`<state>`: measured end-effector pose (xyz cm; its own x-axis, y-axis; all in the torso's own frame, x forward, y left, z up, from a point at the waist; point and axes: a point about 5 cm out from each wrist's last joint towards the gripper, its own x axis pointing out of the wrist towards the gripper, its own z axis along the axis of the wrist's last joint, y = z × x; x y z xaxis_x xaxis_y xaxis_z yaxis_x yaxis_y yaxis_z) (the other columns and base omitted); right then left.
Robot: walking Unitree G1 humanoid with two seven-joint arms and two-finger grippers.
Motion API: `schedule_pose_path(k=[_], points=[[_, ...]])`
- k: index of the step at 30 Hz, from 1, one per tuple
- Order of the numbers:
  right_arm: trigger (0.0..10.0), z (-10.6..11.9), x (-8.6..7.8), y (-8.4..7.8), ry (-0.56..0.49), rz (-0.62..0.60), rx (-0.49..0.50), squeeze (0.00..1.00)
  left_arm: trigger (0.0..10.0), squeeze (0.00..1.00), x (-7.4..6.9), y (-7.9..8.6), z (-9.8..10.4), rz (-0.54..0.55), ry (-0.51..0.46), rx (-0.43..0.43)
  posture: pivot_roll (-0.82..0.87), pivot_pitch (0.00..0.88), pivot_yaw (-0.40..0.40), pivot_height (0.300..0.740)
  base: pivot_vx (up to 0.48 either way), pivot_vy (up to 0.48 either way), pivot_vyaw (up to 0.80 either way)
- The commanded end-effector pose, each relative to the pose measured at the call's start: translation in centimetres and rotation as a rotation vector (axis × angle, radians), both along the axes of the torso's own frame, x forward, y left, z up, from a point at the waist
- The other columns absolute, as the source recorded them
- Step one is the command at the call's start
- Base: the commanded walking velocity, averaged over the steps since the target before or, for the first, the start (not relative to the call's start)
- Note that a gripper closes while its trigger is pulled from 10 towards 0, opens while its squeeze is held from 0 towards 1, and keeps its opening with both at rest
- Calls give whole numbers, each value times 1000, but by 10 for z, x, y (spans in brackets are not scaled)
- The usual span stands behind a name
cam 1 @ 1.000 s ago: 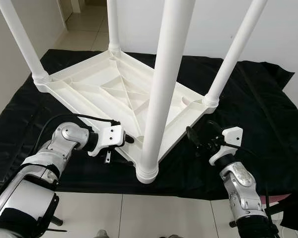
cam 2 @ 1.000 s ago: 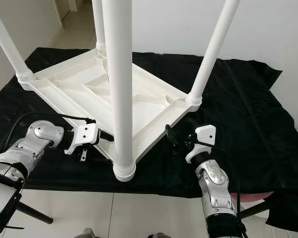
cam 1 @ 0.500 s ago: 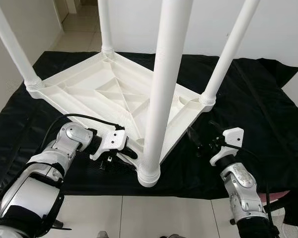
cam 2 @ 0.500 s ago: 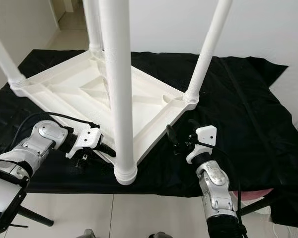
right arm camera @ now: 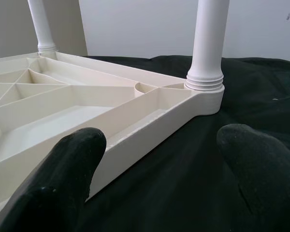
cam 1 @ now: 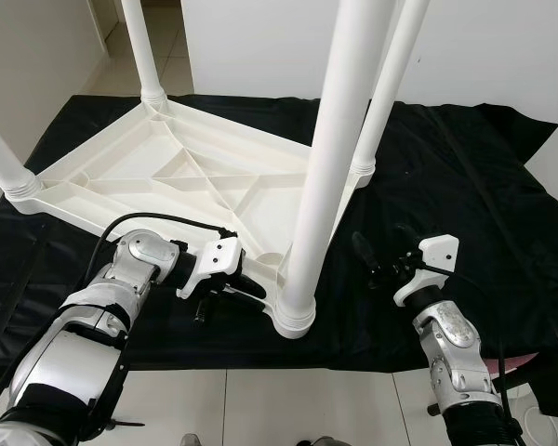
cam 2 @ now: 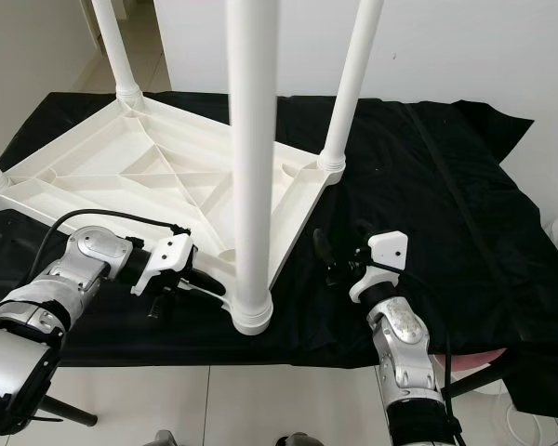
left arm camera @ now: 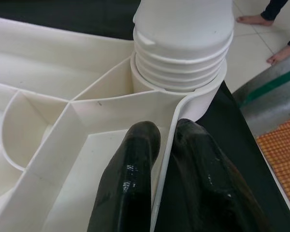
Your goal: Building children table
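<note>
A white plastic children's table lies upside down on a black sheet, its four legs pointing up. The nearest leg is screwed into the front corner socket. My left gripper is shut on the table's thin rim just beside that corner, one finger inside the rim and one outside; it also shows in the head view as the left gripper. My right gripper hovers open over the sheet, apart from the table's right edge, pointing toward the right leg.
The black sheet covers a raised work table under and around the children's table, with bare tile along the front. White walls stand behind and to the left, and a tiled passage opens at the back left. A person's bare feet stand on the tile nearby.
The table has swung counterclockwise about its near corner, its far corners moving left. My left gripper has gone with the rim toward that corner. My right gripper has barely moved.
</note>
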<state>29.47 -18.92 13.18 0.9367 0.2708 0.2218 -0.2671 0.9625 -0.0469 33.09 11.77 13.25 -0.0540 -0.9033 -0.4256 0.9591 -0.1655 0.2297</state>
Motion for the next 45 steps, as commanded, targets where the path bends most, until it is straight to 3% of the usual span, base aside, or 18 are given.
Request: schedule_pose_path(k=[1,4,6,8,13,14,15,16,22,27,31,35,43,45], points=[[10000,-3,0,-5,14,-25,-2,0,706,0,14,-3,13,198,-87,-134,-28,67,1,740,0,0,0],[10000,0,4,-7,5,-50,-6,0,824,0,15,-33,20,180,-104,-220,-29,71,-1,740,0,0,0],[10000,1,4,-8,4,-54,-7,0,824,0,15,-38,21,179,-105,-232,-29,71,-1,740,0,0,0],[10000,0,3,-6,6,-52,-2,0,1569,0,16,-48,23,185,-121,-249,-31,75,5,740,0,0,0],[10000,-1,2,-5,9,-51,3,0,1373,0,16,-56,25,188,-141,-253,-32,75,7,740,0,0,0],[10000,-2,1,-4,11,-50,4,0,7686,0,18,-56,25,206,-158,-238,-36,76,8,740,0,0,0],[10000,-2,1,-4,11,-50,4,0,7686,0,18,-56,25,206,-158,-238,-36,76,8,740,0,0,0],[10000,-3,-1,-5,16,-55,0,0,10000,0,19,-52,25,227,-181,-223,-38,75,9,740,0,0,0],[10000,-5,-8,-14,31,-67,-25,0,10000,0,26,-29,31,319,-196,-227,-38,75,3,740,0,0,0],[10000,-1,-21,-23,50,31,-19,0,10000,0,30,3,34,501,-203,-234,-30,74,-12,740,0,0,0],[10000,0,-23,-24,56,64,-26,0,10000,0,29,10,33,540,-197,-242,-29,73,-16,740,0,0,0],[10000,2,-30,-26,97,219,-48,0,10000,0,15,29,33,709,-223,-337,-24,69,-32,740,0,0,0],[10000,1,-38,-29,139,321,-79,0,10000,0,4,40,33,768,-231,-355,-27,63,-33,740,0,0,0],[10000,3,-49,-32,179,428,-127,0,10000,0,-10,51,34,815,-236,-362,-31,56,-35,740,0,0,0]])
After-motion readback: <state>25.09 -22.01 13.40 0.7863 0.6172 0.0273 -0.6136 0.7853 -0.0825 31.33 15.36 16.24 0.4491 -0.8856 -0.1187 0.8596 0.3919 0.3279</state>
